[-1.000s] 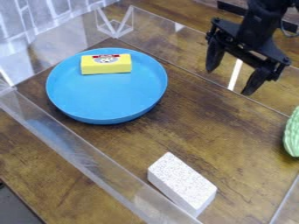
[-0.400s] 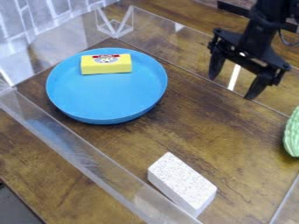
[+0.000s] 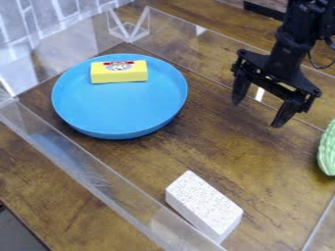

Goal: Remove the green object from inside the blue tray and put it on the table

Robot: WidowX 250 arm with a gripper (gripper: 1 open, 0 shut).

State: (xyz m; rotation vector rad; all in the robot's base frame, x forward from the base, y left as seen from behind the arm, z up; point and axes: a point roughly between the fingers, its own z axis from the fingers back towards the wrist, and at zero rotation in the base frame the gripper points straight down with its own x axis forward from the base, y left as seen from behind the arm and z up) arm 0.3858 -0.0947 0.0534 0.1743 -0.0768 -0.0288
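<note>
So the green object (image 3: 327, 148) is already out of the blue tray (image 3: 92, 116), it's lying on the wood surface (image 3: 236, 167) right at the right edge, half cut off from view. The tray sits toward the far-left part of the surface and only has a yellow labelled block (image 3: 119, 71) in it, up near its far rim. The black end effector (image 3: 271, 101) is pointing down with its fingers spread wide, nothing between them, hanging low over bare wood near the far-right side, apart from both the tray and the green thing. There's also a white speckled block (image 3: 205, 204) down near the front edge, close to the clear wall (image 3: 78, 167)
</note>
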